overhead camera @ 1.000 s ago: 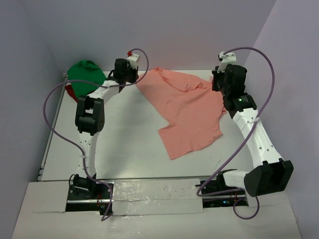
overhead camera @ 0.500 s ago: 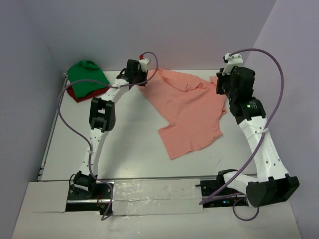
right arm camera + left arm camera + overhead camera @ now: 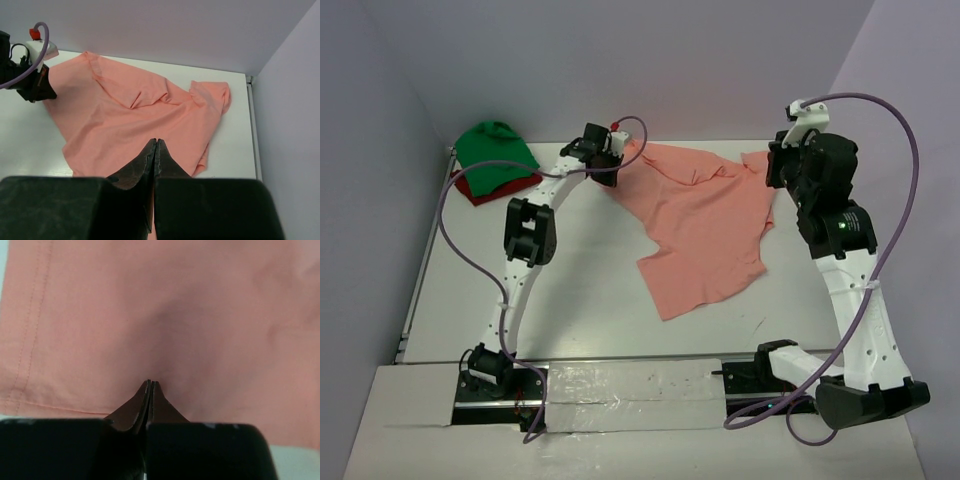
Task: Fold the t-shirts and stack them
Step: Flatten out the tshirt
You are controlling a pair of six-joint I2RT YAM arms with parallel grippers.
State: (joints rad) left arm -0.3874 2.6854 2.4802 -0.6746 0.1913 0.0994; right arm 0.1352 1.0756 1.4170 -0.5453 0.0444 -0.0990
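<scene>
Salmon-pink cloth lies right at the closed jaws of the left gripper [image 3: 151, 382], though whether they pinch the hem or only press it cannot be told; the right gripper [image 3: 155, 141] hangs above, jaws shut on nothing. The salmon-pink t-shirt [image 3: 705, 220] sprawls rumpled on the far right of the tabletop [image 3: 570, 290]: seemingly the flattening step, which next calls for dragging the shirt toward the front with the shut left gripper. The green t-shirt [image 3: 492, 150] hides most of the dark red t-shirt [image 3: 470, 190], far left.

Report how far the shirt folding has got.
Looks done: the green shirt lies on the dark red shirt, far left. In hand: the salmon-pink shirt, spread and rumpled, left gripper shut at its edge, right gripper shut above it. Left: fold it and add it to that pile.
</scene>
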